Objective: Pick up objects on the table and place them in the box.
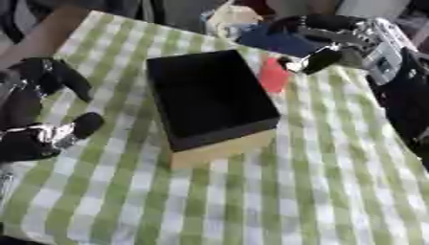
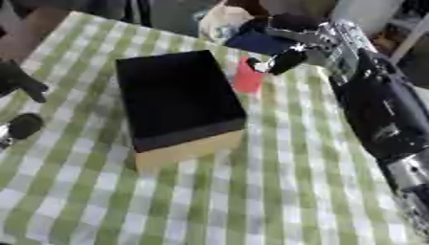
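Green-and-white checked cloth [image 1: 318, 191] covers the table. From the far right the right hand [image 1: 331, 40] reaches in, fingers open, with a small red object [image 1: 273, 75] just below it. Beside that object stands the open black-lined box [image 1: 209, 103]. At the left edge the left hand [image 1: 42, 129] hovers, fingers relaxed. No writing is readable.

Matt black-lined box [image 1: 209, 95] with wood-coloured sides on a green checked cloth [image 1: 318, 191]

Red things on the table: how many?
1: a red object beside the box's far right side, under the right hand. Others may lie hidden in the box.
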`<control>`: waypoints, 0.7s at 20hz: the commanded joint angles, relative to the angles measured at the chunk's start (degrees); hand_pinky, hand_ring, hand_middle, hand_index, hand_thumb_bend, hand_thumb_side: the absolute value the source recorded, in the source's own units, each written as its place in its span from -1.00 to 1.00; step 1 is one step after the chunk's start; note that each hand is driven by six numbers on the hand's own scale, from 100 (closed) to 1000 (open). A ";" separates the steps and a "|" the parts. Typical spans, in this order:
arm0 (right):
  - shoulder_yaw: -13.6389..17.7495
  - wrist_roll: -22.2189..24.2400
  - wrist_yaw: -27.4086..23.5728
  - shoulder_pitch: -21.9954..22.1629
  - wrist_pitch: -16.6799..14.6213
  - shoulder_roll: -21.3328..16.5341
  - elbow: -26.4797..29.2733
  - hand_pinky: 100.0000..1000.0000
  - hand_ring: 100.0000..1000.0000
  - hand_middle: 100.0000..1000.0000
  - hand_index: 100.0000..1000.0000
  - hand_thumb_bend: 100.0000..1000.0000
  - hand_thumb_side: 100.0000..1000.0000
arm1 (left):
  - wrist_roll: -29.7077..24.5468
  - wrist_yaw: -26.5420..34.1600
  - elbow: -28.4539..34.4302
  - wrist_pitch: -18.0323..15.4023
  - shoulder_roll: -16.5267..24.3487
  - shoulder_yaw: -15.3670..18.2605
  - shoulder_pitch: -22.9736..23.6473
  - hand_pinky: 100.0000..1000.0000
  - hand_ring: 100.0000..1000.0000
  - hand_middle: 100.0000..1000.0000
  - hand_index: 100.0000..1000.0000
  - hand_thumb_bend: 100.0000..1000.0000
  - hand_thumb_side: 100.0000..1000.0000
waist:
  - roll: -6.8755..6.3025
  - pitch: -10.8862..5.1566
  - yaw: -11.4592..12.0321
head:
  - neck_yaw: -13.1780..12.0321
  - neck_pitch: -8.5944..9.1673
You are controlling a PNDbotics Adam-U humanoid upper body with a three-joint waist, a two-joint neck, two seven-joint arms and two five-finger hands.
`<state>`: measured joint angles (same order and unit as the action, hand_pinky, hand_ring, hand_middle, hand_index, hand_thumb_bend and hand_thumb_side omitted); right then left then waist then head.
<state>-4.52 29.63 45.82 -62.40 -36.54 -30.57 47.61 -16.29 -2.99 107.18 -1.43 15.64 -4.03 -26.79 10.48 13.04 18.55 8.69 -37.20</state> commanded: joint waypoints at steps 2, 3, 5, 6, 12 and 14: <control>1.34 0.60 0.01 -0.72 0.35 -1.28 -1.43 0.71 0.90 0.89 0.95 -1.00 0.02 | 0.40 0.49 1.48 -0.08 -0.19 0.18 -1.23 0.29 -0.16 -0.27 0.03 0.36 -0.34 | -0.84 -0.93 0.33 | 0.99 0.51; 1.51 0.51 0.18 -0.72 0.59 -1.25 -1.93 0.71 0.90 0.89 0.95 -1.00 0.03 | 0.43 0.51 1.52 -0.08 -0.19 0.21 -1.26 0.29 -0.16 -0.27 0.03 0.36 -0.34 | -0.87 -0.89 0.43 | 1.08 0.46; 1.77 0.25 0.35 -0.79 0.81 -1.19 -2.66 0.72 0.90 0.88 0.95 -1.00 0.03 | 0.49 0.52 1.55 -0.07 -0.18 0.28 -1.27 0.29 -0.16 -0.27 0.03 0.36 -0.34 | -0.91 -0.85 0.54 | 1.25 0.39; 1.84 0.13 0.36 -0.84 0.84 -1.16 -2.88 0.72 0.90 0.88 0.95 -1.00 0.03 | 0.51 0.52 1.55 -0.06 -0.19 0.30 -1.27 0.29 -0.16 -0.27 0.03 0.36 -0.34 | -0.92 -0.84 0.56 | 1.27 0.38; 1.85 -0.12 0.31 -1.01 0.84 -0.94 -3.12 0.72 0.90 0.89 0.95 -1.00 0.02 | 0.29 0.47 1.55 -0.07 -0.31 0.26 -1.28 0.29 -0.16 -0.27 0.03 0.37 -0.34 | -1.00 -0.83 0.73 | 1.30 0.39; 1.90 -0.32 0.61 -1.06 1.11 -0.82 -3.21 0.72 0.91 0.90 0.96 -1.00 0.03 | 0.17 0.47 1.58 -0.10 -0.34 0.25 -1.27 0.29 -0.16 -0.27 0.03 0.37 -0.34 | -1.08 -0.82 0.90 | 1.36 0.45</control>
<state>-3.17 29.28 45.98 -62.17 -35.34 -30.40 44.13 -16.04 -2.77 107.47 -1.48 15.15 -4.02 -27.15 10.25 13.10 19.52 9.83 -37.20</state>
